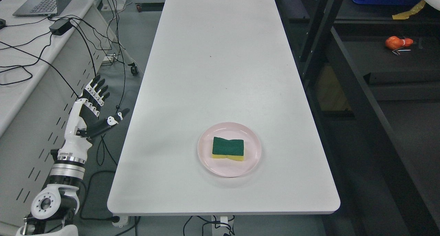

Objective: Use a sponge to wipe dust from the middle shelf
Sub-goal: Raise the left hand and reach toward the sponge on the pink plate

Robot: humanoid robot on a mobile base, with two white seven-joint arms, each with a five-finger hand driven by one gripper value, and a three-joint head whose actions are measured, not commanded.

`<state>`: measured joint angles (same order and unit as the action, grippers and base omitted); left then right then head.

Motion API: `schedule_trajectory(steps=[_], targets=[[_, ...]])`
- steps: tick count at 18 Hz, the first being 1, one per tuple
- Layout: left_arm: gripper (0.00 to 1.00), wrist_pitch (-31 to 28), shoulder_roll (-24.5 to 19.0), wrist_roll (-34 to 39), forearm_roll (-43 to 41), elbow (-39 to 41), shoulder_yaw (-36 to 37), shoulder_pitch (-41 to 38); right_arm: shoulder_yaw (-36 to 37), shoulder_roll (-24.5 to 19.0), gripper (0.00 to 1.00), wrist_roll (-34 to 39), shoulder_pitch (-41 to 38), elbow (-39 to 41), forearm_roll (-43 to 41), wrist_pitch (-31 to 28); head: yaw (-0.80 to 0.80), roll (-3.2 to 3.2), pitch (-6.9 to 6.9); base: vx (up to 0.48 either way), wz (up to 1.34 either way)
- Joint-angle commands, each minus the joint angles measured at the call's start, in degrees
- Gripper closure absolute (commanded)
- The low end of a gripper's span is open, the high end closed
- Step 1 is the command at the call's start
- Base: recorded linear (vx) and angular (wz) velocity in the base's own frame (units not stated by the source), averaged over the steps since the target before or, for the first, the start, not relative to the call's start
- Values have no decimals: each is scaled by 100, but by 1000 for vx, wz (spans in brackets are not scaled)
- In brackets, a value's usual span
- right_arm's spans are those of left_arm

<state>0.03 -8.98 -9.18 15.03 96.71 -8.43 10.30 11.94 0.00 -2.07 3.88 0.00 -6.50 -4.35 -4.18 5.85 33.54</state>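
A white table with rounded corners fills the middle of the frame and runs from the bottom edge up to the top. On its lower part, a little right of the centre, lies a round pink plate. The sponge rests flat on this plate, with the dark green side up and the yellow layer visible along its lower edge. It has a narrow waist in the middle, and nothing touches it.

The left hand stands at the lower left of the frame, beside the left edge of the table and not over it. Its arm comes up from the bottom left corner. The fingers are stretched and apart, pointing to the top of the frame, and the thumb points toward the table edge. The hand holds nothing and is well apart from the sponge.

The right hand does not show in the picture.

At the right side of the frame there is a dark shelf rack with black posts. On one of its shelves, in the upper right, lies a small orange object. In the upper left, a second table carries a laptop and black cables, which hang down to the floor
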Motion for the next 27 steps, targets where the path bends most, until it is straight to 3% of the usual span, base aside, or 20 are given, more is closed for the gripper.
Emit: schedule_trajectory(steps=[1,5,8,10,12,15,16,22,27], targets=[[2,14,-24,-22,0,-21,7,-2,2,100,0,-4,-1,100,0,-5,0,0,0,0,0],[2,14,-147,-31,-9,-257,-10,15,2,100,0,-4,8,100,0,-5,0,0,0,0,0],[2,425,-901,-434,-340,-739,78,164,2,100,0,-4,-1,100,0,-5,0,0,0,0,0],[2,1109,-1113,-531,-1252,-1318,165,558,2,100,0,-4,-1,100,0,-5,0,0,0,0,0],[4,2153,-1272,-698,-2463,-1881,323,1006,1,100,0,-4,-1,100,0,-5,0,0,0,0,0],[5,3701,-1273,-725,-4562,-2051,1059,1570,2,100,0,-4,8,100,0,-5,0,0,0,0,0],[5,3889,-1255,-734,-5049,-2051,1349,1702,2,100,0,-4,-1,100,0,-5,0,0,0,0,0],[9,4031,-966,-716,-7098,-2051,3168,2537,2,100,0,-4,-1,100,0,-5,0,0,0,0,0],[9,4031,-394,-734,-7927,-1981,4330,2942,2,100,0,-4,-1,100,0,-5,0,0,0,0,0]])
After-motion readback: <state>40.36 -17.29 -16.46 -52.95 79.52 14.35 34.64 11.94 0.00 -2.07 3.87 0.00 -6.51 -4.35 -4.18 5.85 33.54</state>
